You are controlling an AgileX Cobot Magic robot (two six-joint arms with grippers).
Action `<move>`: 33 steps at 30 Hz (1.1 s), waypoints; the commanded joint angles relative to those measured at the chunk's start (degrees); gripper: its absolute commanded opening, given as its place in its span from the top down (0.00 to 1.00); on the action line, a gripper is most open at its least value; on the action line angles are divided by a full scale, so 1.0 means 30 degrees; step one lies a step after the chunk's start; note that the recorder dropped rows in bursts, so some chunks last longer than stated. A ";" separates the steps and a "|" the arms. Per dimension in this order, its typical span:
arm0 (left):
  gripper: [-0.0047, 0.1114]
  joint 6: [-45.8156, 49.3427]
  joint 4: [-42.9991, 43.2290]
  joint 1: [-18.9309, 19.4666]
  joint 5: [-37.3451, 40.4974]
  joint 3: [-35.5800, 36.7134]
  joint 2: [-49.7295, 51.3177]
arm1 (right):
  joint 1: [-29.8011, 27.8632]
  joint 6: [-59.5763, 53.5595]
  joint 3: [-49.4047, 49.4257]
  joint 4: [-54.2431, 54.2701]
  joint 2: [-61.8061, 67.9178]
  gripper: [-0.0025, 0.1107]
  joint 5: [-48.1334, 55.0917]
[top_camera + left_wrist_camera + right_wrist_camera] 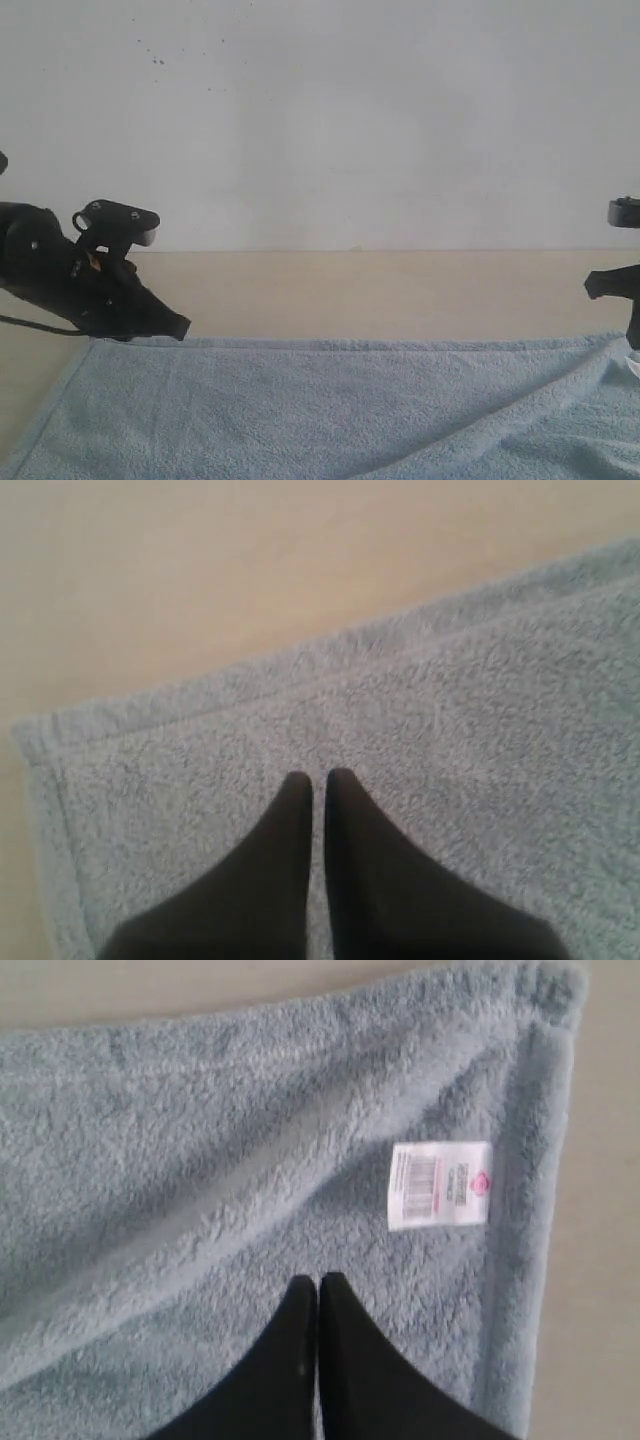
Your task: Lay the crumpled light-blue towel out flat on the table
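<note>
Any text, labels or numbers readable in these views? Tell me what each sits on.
White tag on the towel, near its corner: barcode, small print and a pink round mark, all too blurred to read.
No writing shows on the table or the wall.

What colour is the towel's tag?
The tag is white, with dark barcode and pink logo; best in right wrist view.

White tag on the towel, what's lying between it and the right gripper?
Only bare towel between the white tag and the right gripper, seen in the right wrist view.
</note>
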 commanded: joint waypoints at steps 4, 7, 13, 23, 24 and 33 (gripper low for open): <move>0.92 -0.0014 -0.0134 0.1376 0.2000 -0.2072 0.1073 | -0.0188 -0.0555 -0.1766 -0.0532 0.2435 0.98 -0.1143; 0.92 -0.0014 -0.0134 0.1594 0.1068 -0.2072 0.1082 | -0.0188 -0.0555 -0.1766 -0.1251 0.2839 0.98 -0.2287; 0.92 0.2582 -0.0346 0.1471 -0.0165 -0.2072 0.2082 | -0.0474 0.0522 -0.1766 -0.2837 0.3480 0.98 -0.4115; 0.92 0.3895 -0.0346 0.1471 -0.1365 -0.2001 0.4411 | -0.1124 0.0364 -0.1766 -0.2863 0.5683 0.98 -0.6446; 0.92 0.3895 -0.0346 0.1471 -0.1670 -0.2001 0.4619 | -0.1124 0.0364 -0.1766 -0.2863 0.5868 0.98 -0.6810; 0.92 0.3858 -0.0304 0.1506 -0.1631 -0.5108 0.7322 | -0.1124 0.0364 -0.1797 -0.3581 0.7180 0.98 -0.9504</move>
